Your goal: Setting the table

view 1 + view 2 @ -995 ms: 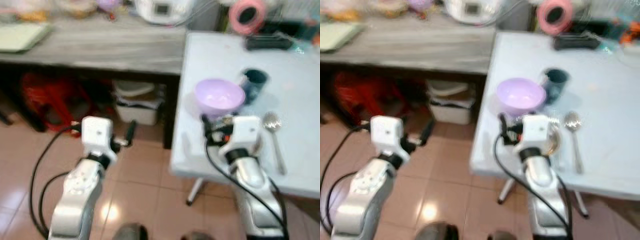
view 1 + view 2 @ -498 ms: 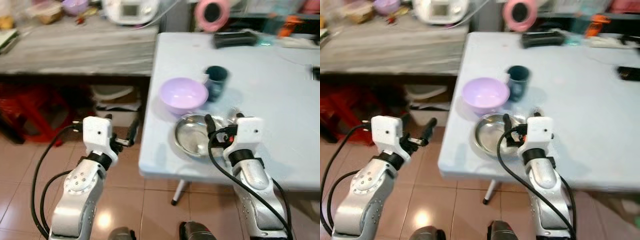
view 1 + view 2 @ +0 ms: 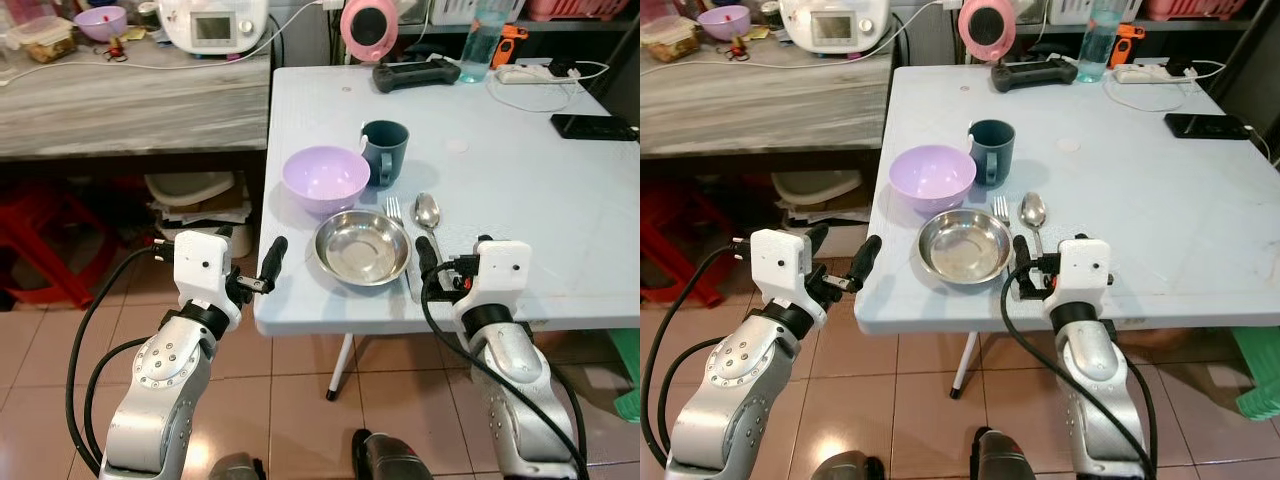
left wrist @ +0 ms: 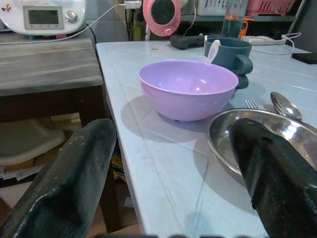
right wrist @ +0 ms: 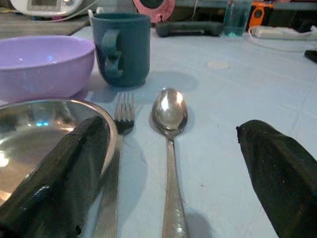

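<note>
Standing: robot is facing the near edge of the pale blue table (image 3: pixel 520 190), both arms raised before it.
Steel plate (image 3: pixel 362 248): lying near the table's front edge, just in front of the purple bowl (image 3: pixel 326 181).
Mug (image 3: pixel 384 152): dark teal, standing upright just beside the purple bowl, on its right and slightly farther back.
Fork (image 3: pixel 396 215) and spoon (image 3: pixel 428 214): lying side by side on the plate's right, fork nearer the plate, handles pointing toward the robot.
Left gripper (image 3: pixel 248 262): hovering off the table's left front corner, fingers spread wide, grasping nothing.
Right gripper (image 5: pixel 173 163): hanging low over the front edge, fingers parted with the fork and spoon handles lying between them, gripping nothing.
Far side: black controller (image 3: pixel 416 72), phone (image 3: pixel 592 126) and water bottle (image 3: pixel 481 32) are resting on the table.
</note>
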Controlling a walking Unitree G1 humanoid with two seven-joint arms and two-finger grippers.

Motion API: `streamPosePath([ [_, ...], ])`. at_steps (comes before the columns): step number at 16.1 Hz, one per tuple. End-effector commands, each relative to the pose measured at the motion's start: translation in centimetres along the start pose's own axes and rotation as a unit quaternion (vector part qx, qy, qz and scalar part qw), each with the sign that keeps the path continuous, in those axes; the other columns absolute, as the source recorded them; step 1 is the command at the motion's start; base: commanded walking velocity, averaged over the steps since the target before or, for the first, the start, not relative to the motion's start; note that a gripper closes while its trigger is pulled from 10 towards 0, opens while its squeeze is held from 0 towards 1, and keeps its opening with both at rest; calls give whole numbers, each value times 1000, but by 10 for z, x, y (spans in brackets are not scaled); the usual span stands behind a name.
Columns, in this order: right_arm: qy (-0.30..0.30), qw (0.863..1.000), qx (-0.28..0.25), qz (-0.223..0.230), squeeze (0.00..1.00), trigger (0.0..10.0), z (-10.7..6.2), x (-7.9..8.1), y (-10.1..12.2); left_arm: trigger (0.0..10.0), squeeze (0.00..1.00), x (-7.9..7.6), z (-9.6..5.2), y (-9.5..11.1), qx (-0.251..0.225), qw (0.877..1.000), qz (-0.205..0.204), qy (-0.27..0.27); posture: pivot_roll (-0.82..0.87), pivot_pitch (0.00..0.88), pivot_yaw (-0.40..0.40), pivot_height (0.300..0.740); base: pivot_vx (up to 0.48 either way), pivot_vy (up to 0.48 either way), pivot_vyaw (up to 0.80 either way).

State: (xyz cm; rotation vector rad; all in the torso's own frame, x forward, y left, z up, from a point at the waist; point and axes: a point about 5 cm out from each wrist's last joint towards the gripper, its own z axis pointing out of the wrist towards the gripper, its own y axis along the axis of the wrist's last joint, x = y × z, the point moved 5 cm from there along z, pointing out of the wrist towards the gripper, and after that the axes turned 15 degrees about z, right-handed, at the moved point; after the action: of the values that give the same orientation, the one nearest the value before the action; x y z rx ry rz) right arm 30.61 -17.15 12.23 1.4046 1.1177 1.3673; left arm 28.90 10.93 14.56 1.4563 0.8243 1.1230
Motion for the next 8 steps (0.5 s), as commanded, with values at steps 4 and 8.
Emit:
streamPosePath([
  [4,15,999,42,14,0,10000,4,-1,-12,10000,0,0,0,5,-8,1000,18,-2,4,104,52,740,0,0,0],
  [8,77,995,46,48,0,10000,4,18,-7,10000,0,-1,0,5,-8,1000,17,-1,-1,110,53,740,0,0,0],
])
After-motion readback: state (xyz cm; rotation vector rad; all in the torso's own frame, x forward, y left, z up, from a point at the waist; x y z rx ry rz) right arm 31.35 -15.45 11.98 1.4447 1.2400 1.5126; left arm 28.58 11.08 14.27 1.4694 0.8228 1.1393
